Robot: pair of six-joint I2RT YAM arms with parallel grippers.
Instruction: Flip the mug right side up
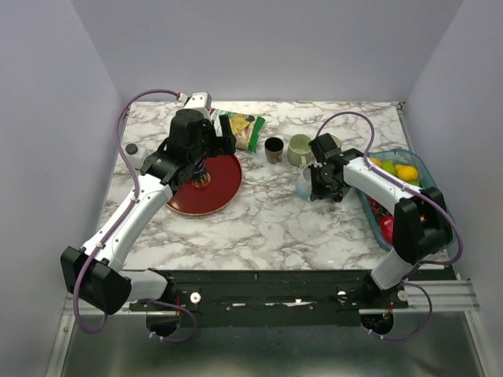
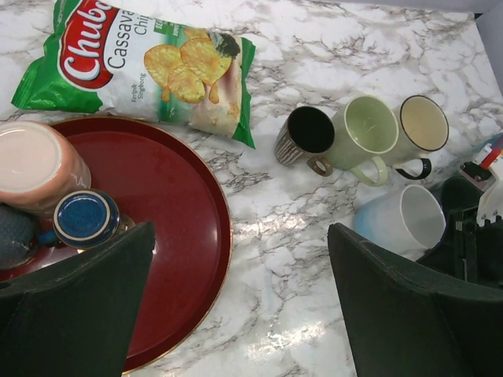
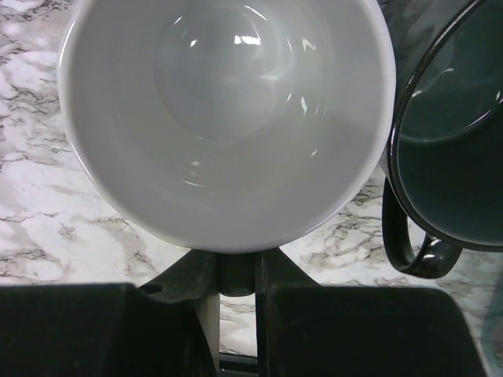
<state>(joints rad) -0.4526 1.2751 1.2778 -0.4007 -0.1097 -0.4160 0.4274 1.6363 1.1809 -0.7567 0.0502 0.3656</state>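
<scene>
From above, the right gripper point(image 1: 316, 182) is clamped on the pale blue-white mug point(image 1: 304, 182). The mug shows right of centre against the marble table point(image 1: 259, 228), just near of the other mugs. The arm comes in from the basket point(image 1: 420, 161) side, probably so its fingers can take the handle. The left gripper point(image 1: 198, 169) hangs over the red plate point(image 1: 224, 192), out of the way.

In the left wrist view, the left gripper point(image 2: 242, 259) is spread wide with nothing in it. The held mug point(image 2: 405, 224) shows its mouth up, or nearly so. Three free mugs stand upright beyond it: a dark striped mug point(image 2: 306, 133), a green mug point(image 2: 365, 129) and a black-rimmed mug point(image 2: 423, 126). The one plate point(image 2: 185, 236) carries three upturned cups, a pink cup point(image 2: 31, 161), a blue cup point(image 2: 86, 218) and a dark grey cup. One chip bag point(image 2: 149, 63) lies beyond it.

In the right wrist view, the right gripper point(image 3: 236, 271) pinches the handle of the mug point(image 3: 228, 118), and the camera looks straight into its white inside. Whether its base rests on the table cannot be told. Another mug point(image 3: 448, 141), a dark one, stands just to its right.
</scene>
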